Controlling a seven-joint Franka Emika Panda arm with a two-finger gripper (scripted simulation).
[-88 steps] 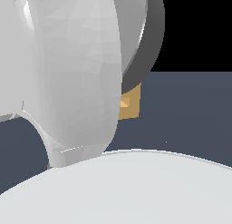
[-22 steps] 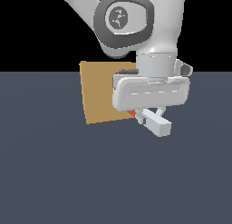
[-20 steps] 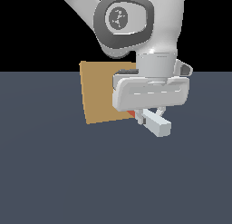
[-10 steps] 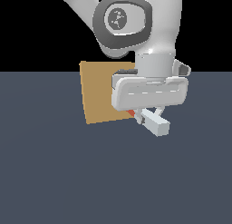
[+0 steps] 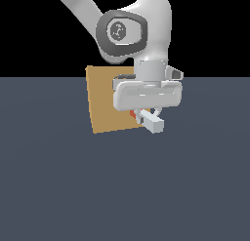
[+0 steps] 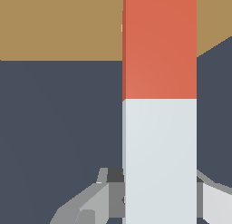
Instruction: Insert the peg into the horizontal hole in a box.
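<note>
The flat-faced, tan orange-brown square box [image 5: 108,99] stands on the dark slate-blue floor [image 5: 125,186] in the exterior view, and most of its face toward the 3 o'clock side is covered by the white and grey Panda arm [image 5: 132,30] and its broad hand. The small lighter square hole cannot be made out in either view, because the hand and the peg hide that part of the face.

The grey two-fingered gripper [image 5: 146,116] hangs just in front of the box at about its 4 o'clock corner. It is clamped around the slim square-section peg [image 5: 152,121], gripping it on the pale grey-white half. In the wrist view the grey fingers [image 6: 102,198] press against the pale half on both sides. The peg lies level. Its pale end points away from the box toward 4 o'clock in the exterior view, and only a sliver of the red-orange half [image 6: 159,46] shows between the hand and the box.

In the wrist view the red-orange end reaches to, or past, the tan face. Whether the tip is already inside the hole or only against the face cannot be told.

The step in hand looks like the insertion itself, at or near the point of entry. The next move probably calls for a straight push along the peg's own axis, held level and square to the face. Any tilt or sideways drift would likely jam the square tip on the hole's edge.
</note>
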